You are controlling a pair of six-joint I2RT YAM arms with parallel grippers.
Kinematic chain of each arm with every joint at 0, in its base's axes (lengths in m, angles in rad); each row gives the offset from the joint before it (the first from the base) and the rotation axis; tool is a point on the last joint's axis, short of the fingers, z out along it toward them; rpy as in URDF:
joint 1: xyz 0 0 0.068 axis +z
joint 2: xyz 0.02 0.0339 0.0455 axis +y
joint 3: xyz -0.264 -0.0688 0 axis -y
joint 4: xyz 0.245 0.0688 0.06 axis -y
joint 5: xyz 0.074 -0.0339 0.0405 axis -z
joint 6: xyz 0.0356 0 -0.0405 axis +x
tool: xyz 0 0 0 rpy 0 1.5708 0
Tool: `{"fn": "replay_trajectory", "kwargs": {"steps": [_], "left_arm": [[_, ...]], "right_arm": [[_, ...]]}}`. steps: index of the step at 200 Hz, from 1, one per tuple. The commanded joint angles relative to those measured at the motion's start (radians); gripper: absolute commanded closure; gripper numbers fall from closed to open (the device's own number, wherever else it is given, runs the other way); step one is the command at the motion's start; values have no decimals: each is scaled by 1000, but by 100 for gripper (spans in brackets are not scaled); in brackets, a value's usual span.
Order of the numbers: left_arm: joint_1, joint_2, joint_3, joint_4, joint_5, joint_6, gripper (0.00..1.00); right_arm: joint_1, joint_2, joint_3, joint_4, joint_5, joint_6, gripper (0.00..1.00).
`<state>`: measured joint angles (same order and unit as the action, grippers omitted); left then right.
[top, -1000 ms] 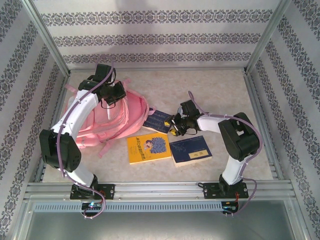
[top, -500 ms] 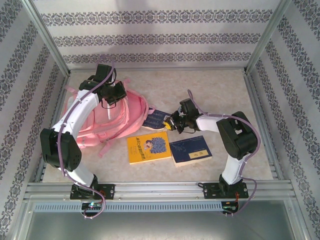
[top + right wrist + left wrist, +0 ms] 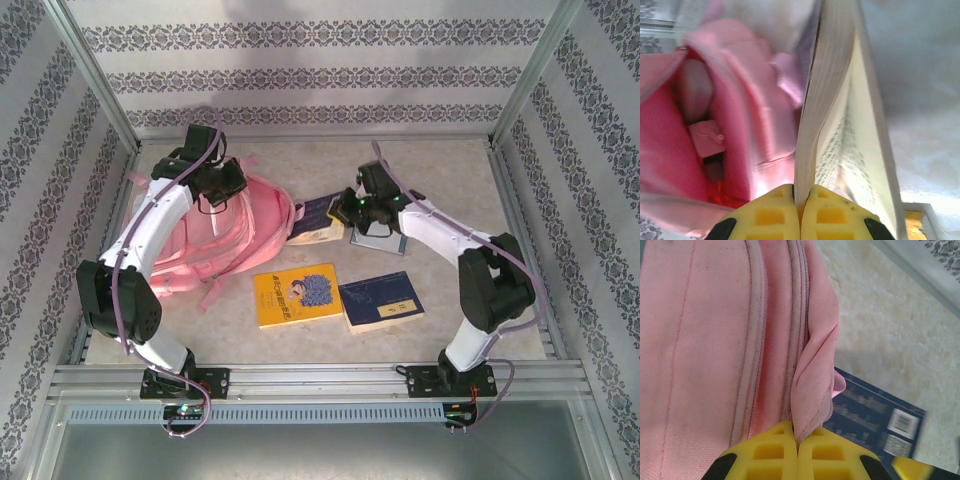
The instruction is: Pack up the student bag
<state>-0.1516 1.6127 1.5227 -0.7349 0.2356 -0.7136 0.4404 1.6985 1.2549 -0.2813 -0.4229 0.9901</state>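
The student bag point(image 3: 255, 228) lies on the left half of the bench point(image 3: 440, 170), its open mouth turned toward the middle. The left jaws are clenched on a fold of its pink fabric next to the zip. The right jaws grasp a dark blue book point(image 3: 318, 213) by its edge, holding it tilted just beside the bag's mouth. A yellow book point(image 3: 297, 295) and a blue book point(image 3: 380, 300) lie flat side by side, nearer the arms

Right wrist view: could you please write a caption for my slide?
Right end effector shut on a book, held beside the open pink bag.
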Motion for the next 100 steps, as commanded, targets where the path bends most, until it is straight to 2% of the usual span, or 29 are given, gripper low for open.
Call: {"fn": "replay_trajectory", "kwargs": {"steps": [1, 12, 24, 74, 85, 100], "left_arm": [[24, -32, 24, 20, -7, -23, 100], [24, -34, 15, 44, 25, -30, 99], [24, -38, 12, 68, 57, -26, 91], [10, -101, 53, 101, 155, 132, 43], [-8, -126, 60, 96, 156, 203, 38], [-50, -165, 58, 95, 156, 315, 36]], "right_arm": [[-7, -56, 107, -180, 58, -213, 100], [-2, -69, 147, -230, 62, -268, 100], [7, -86, 192, -287, 73, -342, 100], [87, -169, 370, -542, 207, -646, 100], [92, -194, 379, -556, 188, -716, 100], [101, -242, 371, -561, 189, -824, 100]]}}
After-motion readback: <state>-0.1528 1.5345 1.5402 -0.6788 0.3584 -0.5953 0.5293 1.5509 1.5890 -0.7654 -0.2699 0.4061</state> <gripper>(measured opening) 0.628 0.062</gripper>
